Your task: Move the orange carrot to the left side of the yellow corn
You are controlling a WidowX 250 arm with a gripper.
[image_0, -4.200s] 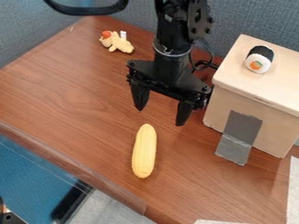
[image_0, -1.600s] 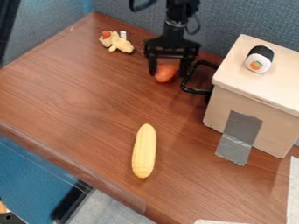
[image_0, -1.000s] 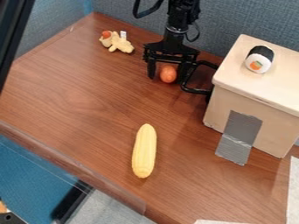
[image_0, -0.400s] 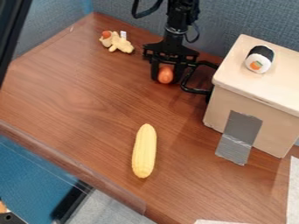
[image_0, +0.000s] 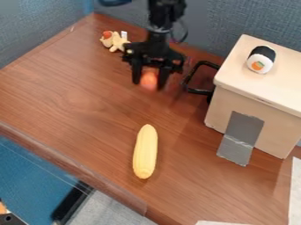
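Gripping the orange carrot (image_0: 148,80) in the pincer (image_0: 148,85), toward the far edge of the desk (image_0: 70,99), well apart from the yellow corn (image_0: 145,151). Seems to be at the carrying step, with placing yet to do. Next, bring toward the near side, swing to bare wood left of the corn, lower until touching, then release gently. Avoid brushing the corn, likely to roll if nudged.

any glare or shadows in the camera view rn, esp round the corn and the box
Camera view: a faint, soft shadow along the image-right side of the yellow corn, no harsh glare on it; the pale box has a brighter top than front; a mild sheen seems to lie on the tabletop near the box's lower right corner.
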